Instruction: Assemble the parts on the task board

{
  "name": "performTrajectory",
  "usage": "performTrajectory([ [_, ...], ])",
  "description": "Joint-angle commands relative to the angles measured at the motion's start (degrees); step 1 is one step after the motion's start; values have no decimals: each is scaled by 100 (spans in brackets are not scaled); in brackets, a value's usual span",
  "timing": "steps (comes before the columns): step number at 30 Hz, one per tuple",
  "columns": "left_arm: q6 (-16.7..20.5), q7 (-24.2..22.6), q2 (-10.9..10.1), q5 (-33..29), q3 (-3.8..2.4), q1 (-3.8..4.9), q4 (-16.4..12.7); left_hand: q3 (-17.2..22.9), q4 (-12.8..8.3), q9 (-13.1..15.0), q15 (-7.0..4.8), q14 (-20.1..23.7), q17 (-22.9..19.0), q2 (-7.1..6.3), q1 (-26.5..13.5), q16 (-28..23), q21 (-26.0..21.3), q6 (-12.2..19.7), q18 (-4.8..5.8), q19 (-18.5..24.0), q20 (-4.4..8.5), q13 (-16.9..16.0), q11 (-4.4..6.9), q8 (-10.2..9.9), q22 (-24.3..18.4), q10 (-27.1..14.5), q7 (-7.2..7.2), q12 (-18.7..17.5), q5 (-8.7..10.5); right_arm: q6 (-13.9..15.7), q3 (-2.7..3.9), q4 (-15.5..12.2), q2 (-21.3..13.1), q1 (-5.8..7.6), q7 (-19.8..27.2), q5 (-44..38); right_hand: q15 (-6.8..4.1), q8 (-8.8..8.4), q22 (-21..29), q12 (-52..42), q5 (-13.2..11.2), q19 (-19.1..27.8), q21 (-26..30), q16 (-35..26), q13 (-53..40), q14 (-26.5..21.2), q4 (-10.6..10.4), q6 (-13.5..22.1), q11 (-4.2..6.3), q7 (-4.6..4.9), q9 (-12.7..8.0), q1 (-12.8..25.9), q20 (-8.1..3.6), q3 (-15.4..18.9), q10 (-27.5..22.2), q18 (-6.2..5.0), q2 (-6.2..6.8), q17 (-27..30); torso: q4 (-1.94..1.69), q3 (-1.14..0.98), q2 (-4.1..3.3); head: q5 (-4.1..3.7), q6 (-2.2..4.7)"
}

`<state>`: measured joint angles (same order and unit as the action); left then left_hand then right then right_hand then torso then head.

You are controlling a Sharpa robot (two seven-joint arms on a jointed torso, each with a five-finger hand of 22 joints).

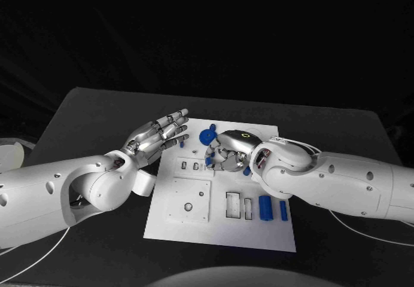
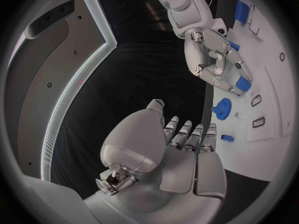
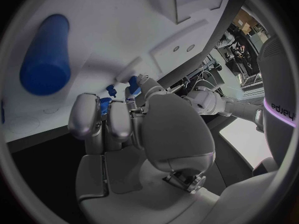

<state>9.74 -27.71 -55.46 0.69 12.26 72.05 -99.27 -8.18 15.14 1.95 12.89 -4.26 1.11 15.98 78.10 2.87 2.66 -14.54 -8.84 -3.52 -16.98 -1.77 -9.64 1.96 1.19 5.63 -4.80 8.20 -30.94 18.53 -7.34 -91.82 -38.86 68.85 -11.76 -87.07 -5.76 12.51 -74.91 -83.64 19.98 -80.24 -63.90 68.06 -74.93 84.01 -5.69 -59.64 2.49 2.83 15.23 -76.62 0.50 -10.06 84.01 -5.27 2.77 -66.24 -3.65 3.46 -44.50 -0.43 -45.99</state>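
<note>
The white task board [image 1: 226,230] lies in the middle of the table. My right hand [image 1: 228,152] is curled down over its upper middle, and its fingertips [image 3: 118,119] pinch a small blue part [image 2: 243,84] above the board. A blue gear [image 1: 208,136] stands just beside that hand, toward the board's far edge. My left hand [image 1: 160,136] hovers over the board's left edge with its fingers spread and nothing in it [image 2: 181,149]. A small blue peg [image 1: 183,143] sits beside its fingertips. A thick blue cylinder [image 3: 45,55] lies on the board close under my right wrist.
Two blue bars [image 1: 265,208] [image 1: 283,209] lie side by side at the board's lower right, next to rectangular slots [image 1: 233,204]. A raised square plate [image 1: 189,200] takes up the lower left. Black table [image 1: 95,107] surrounds the board.
</note>
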Motion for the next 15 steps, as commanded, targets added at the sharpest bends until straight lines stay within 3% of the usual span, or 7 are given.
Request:
performTrajectory([
  [1, -128, -42, 9, 5, -2, 0, -7, 23, 1, 8, 43, -9, 9, 5, 63, 33, 23, -43, 112, -23, 4, -8, -54, 29, 8, 4, 9, 13, -22, -221, 2, 24, 22, -13, -130, -138, 10, 169, -194, -8, 50, 21, 43, -20, -609, 259, 41, 93, -30, 23, 437, -7, 22, -5, 131, -23, 10, 16, 8, 5, 1, 1, -15],
  [7, -138, -40, 18, 5, -2, 0, -7, 26, -1, 7, 45, -7, 9, 5, 65, 32, 24, -36, 115, -25, 4, -9, -61, 28, 8, 7, 10, 16, -24, -269, 2, 26, 41, -24, -156, -150, 21, 126, -196, -10, 76, 22, 59, -12, -609, 257, 70, 201, -43, 54, 448, -3, 33, -20, 126, -25, 21, 20, 10, 2, -3, 0, -21],
  [11, -142, -39, 24, 5, -2, 0, -1, 26, -1, 7, 45, -7, 9, 5, 65, 32, 24, -36, 115, -25, 4, -9, -61, 28, 8, 7, 10, 16, -24, -302, 2, 31, 52, -29, -145, -152, 30, 9, -210, -22, 29, 12, 58, 21, -620, 261, 77, 445, -56, 85, 430, 52, 46, -17, 128, -23, 51, 4, 6, 1, 1, -7, -27],
  [15, -146, -36, 24, 5, -2, 0, 2, 26, -1, 7, 45, -7, 9, 5, 65, 32, 24, -36, 115, -25, 4, -9, -61, 28, 8, 7, 10, 16, -24, -315, 2, 44, 54, -35, -68, -154, 31, -210, -260, -62, -345, -24, 2, 117, -664, 277, 75, 876, -57, 80, 360, 149, 57, 35, 150, -11, 151, -62, 4, 0, -1, -3, -29],
])
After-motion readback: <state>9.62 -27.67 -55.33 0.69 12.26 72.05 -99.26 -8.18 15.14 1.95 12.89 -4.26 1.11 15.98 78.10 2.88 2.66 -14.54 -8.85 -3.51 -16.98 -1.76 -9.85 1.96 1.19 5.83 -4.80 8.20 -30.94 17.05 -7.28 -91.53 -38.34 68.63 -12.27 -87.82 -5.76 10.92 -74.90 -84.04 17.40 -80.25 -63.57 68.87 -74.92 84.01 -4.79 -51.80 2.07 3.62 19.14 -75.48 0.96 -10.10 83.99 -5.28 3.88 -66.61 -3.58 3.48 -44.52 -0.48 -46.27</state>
